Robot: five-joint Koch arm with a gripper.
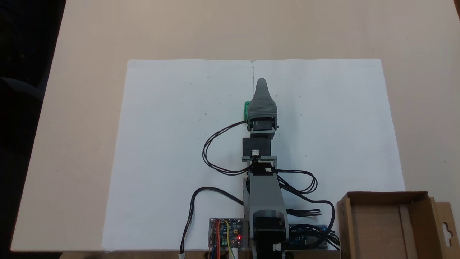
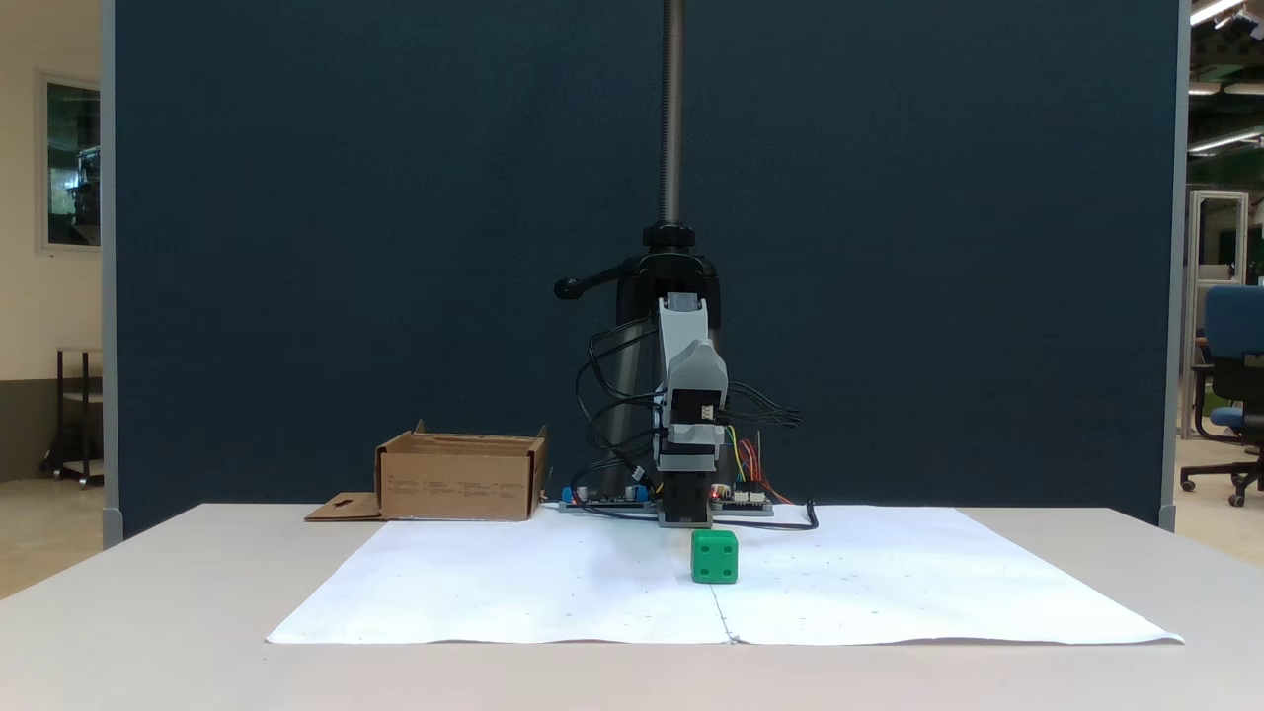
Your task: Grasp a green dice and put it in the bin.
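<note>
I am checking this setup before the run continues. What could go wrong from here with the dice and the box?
1. In a fixed view the arm covers most of the green dice, so the end effector may close off-centre and push it away.
2. The bin stands beside the base, near loose cables; swinging back could snag them.
3. The dice could miss the bin.

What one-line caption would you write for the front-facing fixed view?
The green dice sits on white paper before the Koch arm, cardboard bin at left.
</note>
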